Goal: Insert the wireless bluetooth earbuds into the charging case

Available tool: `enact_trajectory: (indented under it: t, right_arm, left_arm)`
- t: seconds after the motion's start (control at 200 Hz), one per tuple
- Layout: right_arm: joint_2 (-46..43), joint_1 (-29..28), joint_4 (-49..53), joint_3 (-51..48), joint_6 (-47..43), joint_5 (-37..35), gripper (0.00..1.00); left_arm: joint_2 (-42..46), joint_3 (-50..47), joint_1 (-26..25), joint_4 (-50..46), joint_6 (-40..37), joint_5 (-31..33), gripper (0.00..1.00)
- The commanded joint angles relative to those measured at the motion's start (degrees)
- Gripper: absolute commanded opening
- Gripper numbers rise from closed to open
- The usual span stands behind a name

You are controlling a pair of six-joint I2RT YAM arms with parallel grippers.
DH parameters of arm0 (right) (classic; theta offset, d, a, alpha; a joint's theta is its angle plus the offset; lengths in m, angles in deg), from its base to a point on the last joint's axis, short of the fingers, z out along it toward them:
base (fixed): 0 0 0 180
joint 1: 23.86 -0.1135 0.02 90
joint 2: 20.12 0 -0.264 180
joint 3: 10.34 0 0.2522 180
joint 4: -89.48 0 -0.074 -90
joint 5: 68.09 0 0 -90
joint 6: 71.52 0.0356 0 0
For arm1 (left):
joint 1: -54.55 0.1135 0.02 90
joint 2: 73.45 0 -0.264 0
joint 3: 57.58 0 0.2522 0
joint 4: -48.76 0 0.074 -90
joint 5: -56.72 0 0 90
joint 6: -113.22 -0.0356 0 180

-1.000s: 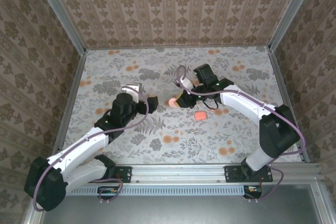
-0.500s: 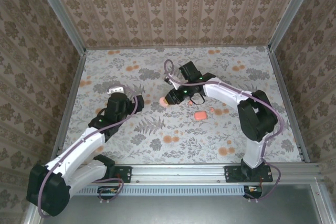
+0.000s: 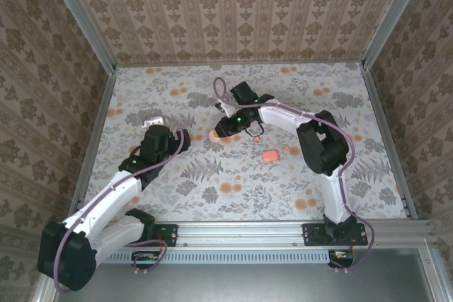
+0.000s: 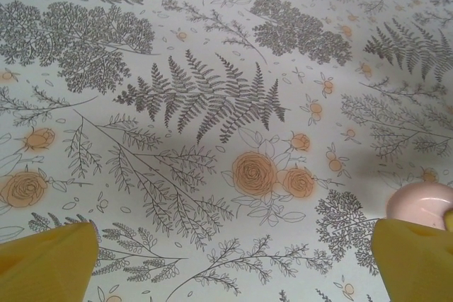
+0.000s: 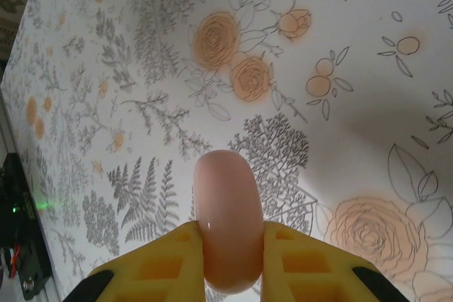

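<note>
My right gripper [image 5: 232,230] is shut on a glossy pink round disc [image 5: 228,210], held on edge between its yellow fingers a little above the table. From above, this gripper [image 3: 220,132] and the disc [image 3: 216,136] sit left of the table's middle. The disc [image 4: 417,203] also appears at the right edge of the left wrist view. My left gripper [image 4: 233,238] is open over bare floral cloth, and from above it [image 3: 153,122] is well to the left of the disc. A pink rounded square [image 3: 270,155] lies flat on the table. The earbuds are small but can be picked out among the printed orange flowers.
The floral tablecloth [image 3: 233,189] is ringed by patterned walls and a metal frame [image 3: 98,139]. The right arm [image 3: 311,129] arches across the table's centre right, above the pink rounded square. Open cloth lies between the two grippers.
My right gripper has carried the pink disc leftward and slightly away from me. The left gripper has drawn back to the left, still open.
</note>
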Motion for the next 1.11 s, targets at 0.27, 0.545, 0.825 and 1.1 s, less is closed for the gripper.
enact_trajectory:
  t: [0.27,0.545,0.825,1.1]
  right_arm:
    - [7.0,0.8,1.2,5.2,4.7,1.6,0.19]
    - [9.1,2.0,1.1,6.1,5.2,2.8,0.2]
    - [11.2,3.3,3.7,8.7,3.8,5.1,0.21]
    - [12.1,3.8,4.8,9.6,4.3,4.0,0.28]
  left_arm:
    - [-2.9,-0.1,3.6,1.9,0.5,-6.9,1.0]
    - [-5.1,0.8,3.5,4.1,-2.9,-11.3,1.0]
    - [-8.7,1.6,3.4,7.0,-6.7,-17.0,1.0]
    - [-10.3,3.2,3.3,5.9,-8.3,-18.6,1.0]
